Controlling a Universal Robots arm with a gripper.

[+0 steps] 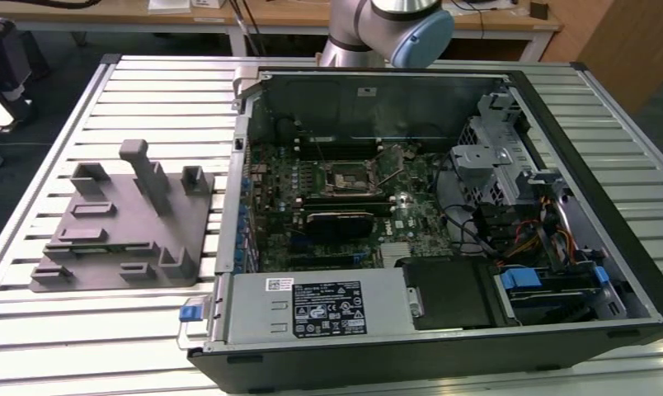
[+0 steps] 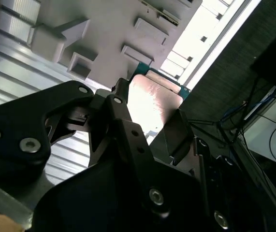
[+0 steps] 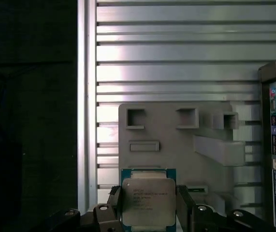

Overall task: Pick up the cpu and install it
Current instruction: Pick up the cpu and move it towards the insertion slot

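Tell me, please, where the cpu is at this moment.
In the first wrist view the cpu sits gripped in the claw, with the grey fixture on the slatted table beyond it.

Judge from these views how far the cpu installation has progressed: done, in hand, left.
Done: the cpu is picked up, held clear of the grey fixture in both wrist views. In hand: the end effector grips it by two opposite edges. Left: the motherboard socket in the exterior view looks empty, so it is not yet installed.
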